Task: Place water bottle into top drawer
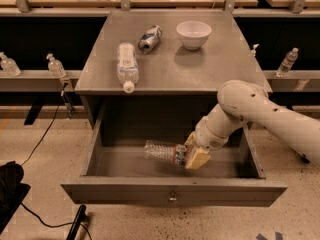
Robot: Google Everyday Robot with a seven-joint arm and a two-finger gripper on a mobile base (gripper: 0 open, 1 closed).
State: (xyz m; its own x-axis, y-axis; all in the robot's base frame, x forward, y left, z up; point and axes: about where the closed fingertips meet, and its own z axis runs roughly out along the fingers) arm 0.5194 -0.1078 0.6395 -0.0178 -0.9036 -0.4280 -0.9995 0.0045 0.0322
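We see the gripper [193, 157] inside the open top drawer [172, 191], opening around the cap end of the water bottle [161, 151], which lies sideways just above the drawer floor.

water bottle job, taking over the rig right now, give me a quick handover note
Gripper: low inside the open top drawer, right of centre, opening around the cap end of the water bottle.
Water bottle: on its side within the drawer walls, base pointing left. Whether it rests on the drawer floor cannot be told.
Done: drawer pulled open, bottle carried into it.
Left: finish releasing the bottle, then lift the arm clear of the drawer.
Not part of the job: larger bottle, can and white bowl on the cabinet top.
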